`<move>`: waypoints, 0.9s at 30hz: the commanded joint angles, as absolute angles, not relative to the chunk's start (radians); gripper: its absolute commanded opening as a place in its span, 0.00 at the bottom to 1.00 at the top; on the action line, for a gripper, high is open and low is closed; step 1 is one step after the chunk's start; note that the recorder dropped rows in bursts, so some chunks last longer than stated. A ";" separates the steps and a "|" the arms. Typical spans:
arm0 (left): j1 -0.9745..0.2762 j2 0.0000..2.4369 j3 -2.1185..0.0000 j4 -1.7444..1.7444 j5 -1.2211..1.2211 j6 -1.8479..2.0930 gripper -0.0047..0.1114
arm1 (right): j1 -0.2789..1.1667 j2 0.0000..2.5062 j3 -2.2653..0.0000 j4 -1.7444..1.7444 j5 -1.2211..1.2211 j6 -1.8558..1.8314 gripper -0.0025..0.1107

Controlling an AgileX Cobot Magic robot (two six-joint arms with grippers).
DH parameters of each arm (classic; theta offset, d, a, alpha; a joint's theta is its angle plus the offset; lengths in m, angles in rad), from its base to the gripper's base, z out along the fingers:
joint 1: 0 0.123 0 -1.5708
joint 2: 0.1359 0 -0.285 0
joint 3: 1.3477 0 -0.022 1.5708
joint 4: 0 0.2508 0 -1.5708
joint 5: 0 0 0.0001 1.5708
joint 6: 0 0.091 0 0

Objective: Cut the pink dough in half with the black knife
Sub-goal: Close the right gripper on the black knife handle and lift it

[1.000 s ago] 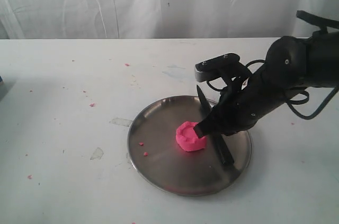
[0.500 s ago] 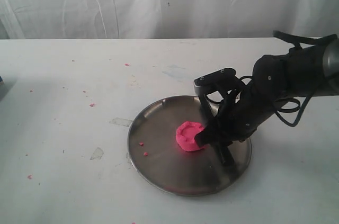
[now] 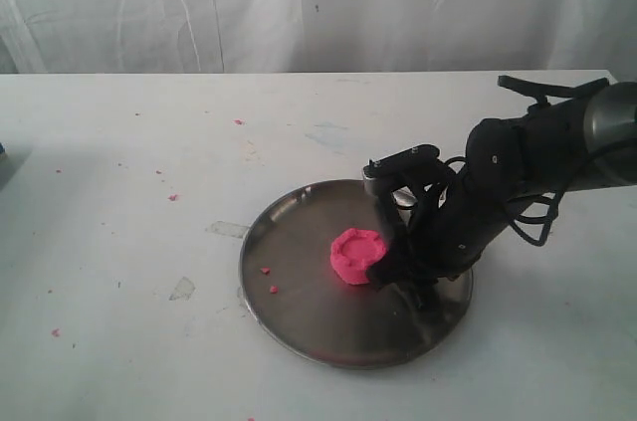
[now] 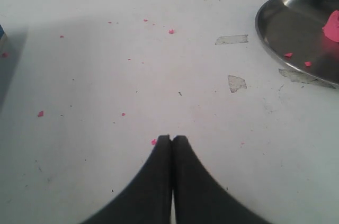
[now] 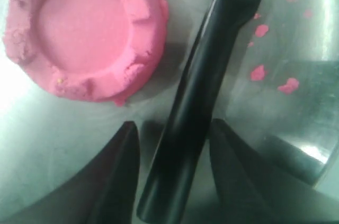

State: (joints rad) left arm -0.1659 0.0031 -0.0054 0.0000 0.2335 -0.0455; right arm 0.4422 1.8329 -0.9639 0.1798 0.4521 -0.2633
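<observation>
The pink dough [image 3: 356,255] is one round puck with a dented top [image 5: 87,36], lying in the middle of a steel plate [image 3: 299,314]. The black knife [image 5: 201,91] lies flat on the plate just to the right of the dough. My right gripper [image 5: 174,125] is open and low over the plate [image 5: 42,128], its fingers on either side of the knife's handle with gaps on both sides. In the exterior view this gripper [image 3: 398,272] hides most of the knife. My left gripper [image 4: 172,137] is shut and empty above bare table, left of the plate [image 4: 275,38].
Small pink crumbs [image 3: 269,280] lie on the plate and over the white table [image 3: 119,242]. Two scraps of clear tape [image 3: 183,289] are stuck to the table left of the plate. A white curtain [image 3: 299,3] closes off the back.
My right gripper has opened and come down around the knife's handle beside the dough. The arm has dropped lower and folded in. The dough and plate have not moved.
</observation>
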 commanded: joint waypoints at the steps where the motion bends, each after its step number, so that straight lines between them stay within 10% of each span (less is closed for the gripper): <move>1: -0.163 0.000 0.000 0.000 0.231 -0.045 0.04 | 0.438 1.834 -0.966 0.177 0.455 -0.258 0.28; 11: -0.163 0.000 0.000 0.000 0.231 -0.045 0.04 | 0.438 1.834 -0.966 0.177 0.476 -0.249 0.09; 27: -0.163 0.000 0.000 0.000 0.231 -0.045 0.04 | 0.438 1.722 -1.015 0.117 0.813 -0.202 0.07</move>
